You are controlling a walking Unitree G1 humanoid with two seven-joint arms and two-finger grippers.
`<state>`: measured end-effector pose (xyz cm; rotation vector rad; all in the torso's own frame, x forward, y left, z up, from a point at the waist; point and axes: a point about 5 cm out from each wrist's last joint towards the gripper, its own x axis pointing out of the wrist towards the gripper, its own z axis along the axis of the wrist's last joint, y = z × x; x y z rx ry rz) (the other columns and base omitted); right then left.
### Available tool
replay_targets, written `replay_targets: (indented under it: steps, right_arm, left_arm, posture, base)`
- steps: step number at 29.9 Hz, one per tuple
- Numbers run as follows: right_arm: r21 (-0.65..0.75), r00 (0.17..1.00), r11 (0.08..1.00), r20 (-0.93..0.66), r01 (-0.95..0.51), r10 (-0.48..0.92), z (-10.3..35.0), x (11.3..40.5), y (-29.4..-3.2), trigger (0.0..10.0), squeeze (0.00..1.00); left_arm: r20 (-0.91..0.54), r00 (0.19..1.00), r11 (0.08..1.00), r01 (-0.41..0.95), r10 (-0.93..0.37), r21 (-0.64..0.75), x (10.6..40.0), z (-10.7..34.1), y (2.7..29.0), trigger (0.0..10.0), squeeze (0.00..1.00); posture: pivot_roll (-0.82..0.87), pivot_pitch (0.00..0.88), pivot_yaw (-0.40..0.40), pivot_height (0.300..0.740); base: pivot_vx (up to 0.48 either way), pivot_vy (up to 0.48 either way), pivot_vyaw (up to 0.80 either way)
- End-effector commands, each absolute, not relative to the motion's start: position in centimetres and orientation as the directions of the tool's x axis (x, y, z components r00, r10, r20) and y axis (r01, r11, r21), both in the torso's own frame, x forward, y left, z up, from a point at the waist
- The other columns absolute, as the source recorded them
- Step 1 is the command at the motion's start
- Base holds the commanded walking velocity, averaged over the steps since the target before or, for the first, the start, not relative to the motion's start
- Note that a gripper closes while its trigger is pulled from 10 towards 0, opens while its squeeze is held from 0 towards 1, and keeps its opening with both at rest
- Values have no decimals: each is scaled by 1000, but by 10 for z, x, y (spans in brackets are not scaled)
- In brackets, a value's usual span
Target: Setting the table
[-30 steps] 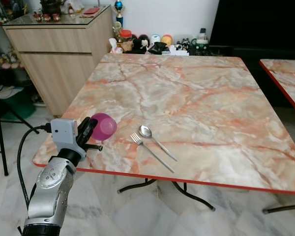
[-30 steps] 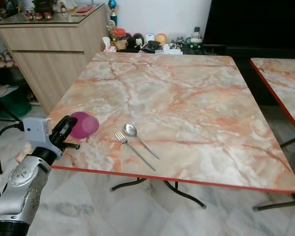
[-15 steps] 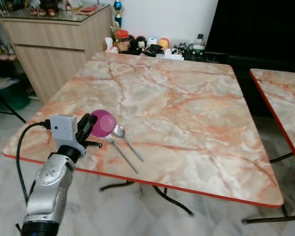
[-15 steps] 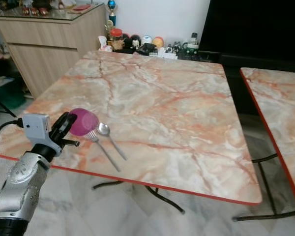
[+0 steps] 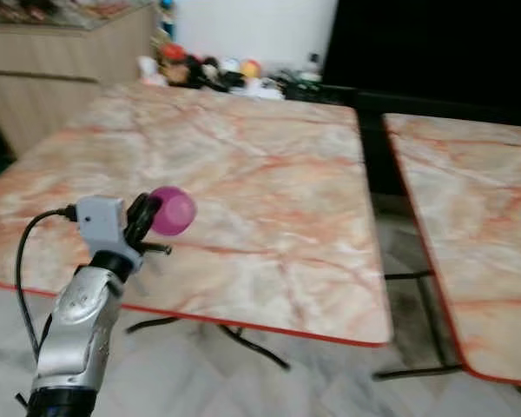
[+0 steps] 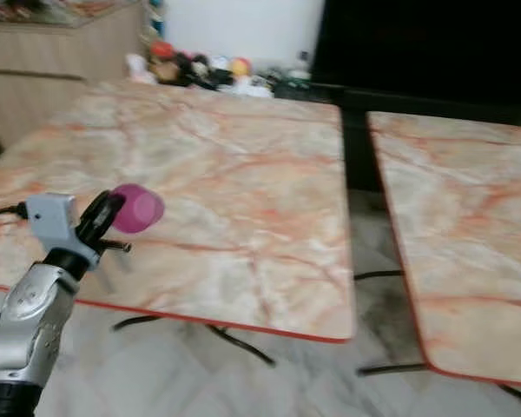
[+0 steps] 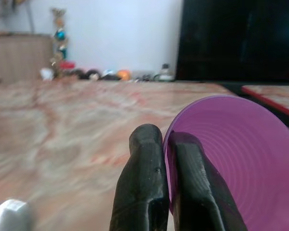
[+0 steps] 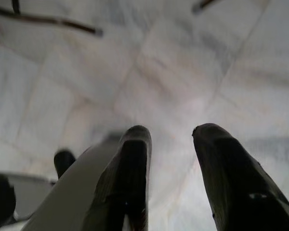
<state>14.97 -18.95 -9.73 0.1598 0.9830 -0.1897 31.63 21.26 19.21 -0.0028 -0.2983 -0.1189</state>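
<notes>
My left gripper [image 5: 143, 217] is shut on the rim of a purple bowl [image 5: 172, 210], holding it on its side above the near left part of the marble table [image 5: 243, 139]. In the left wrist view the two fingers [image 7: 139, 178] pinch the bowl's wall [image 7: 231, 159], and a blurred silver thing [image 7: 9, 214] lies on the table below. My right gripper [image 8: 171, 134] hangs open over the tiled floor [image 8: 183, 72] with nothing between its fingers.
A second marble table [image 5: 469, 217] stands to the right, across a narrow gap. A wooden cabinet [image 5: 43, 43] is at the back left. Small items [image 5: 217, 69] are crowded along the back wall beside a dark screen [image 5: 434, 43].
The camera has swung right, so the second table fills more of the picture. The fork and spoon are now only faintly seen in the eye views. The bowl stays in my left gripper.
</notes>
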Motion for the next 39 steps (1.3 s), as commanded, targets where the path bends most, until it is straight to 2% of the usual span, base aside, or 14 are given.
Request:
replay_targets:
  steps: [1,12,39]
  right_arm:
    - [33,541,972,-835,231,-100,-97,149,-195,10000,0]
    - [33,544,973,-833,230,-101,-96,150,-194,10000,0]
    - [22,533,966,-837,256,-122,-98,147,-194,10000,0]
  left_arm:
    - [317,942,994,104,-112,42,316,200,215,10000,0]
    - [286,948,984,106,-143,141,310,200,232,10000,0]
    - [294,944,980,103,-151,172,313,204,238,10000,0]
  posture:
    - [28,96,-2,740]
    - [26,87,6,740]
    - [18,47,9,740]
  base:
    - [0,-428,0]
    - [0,-427,0]
    - [0,-426,0]
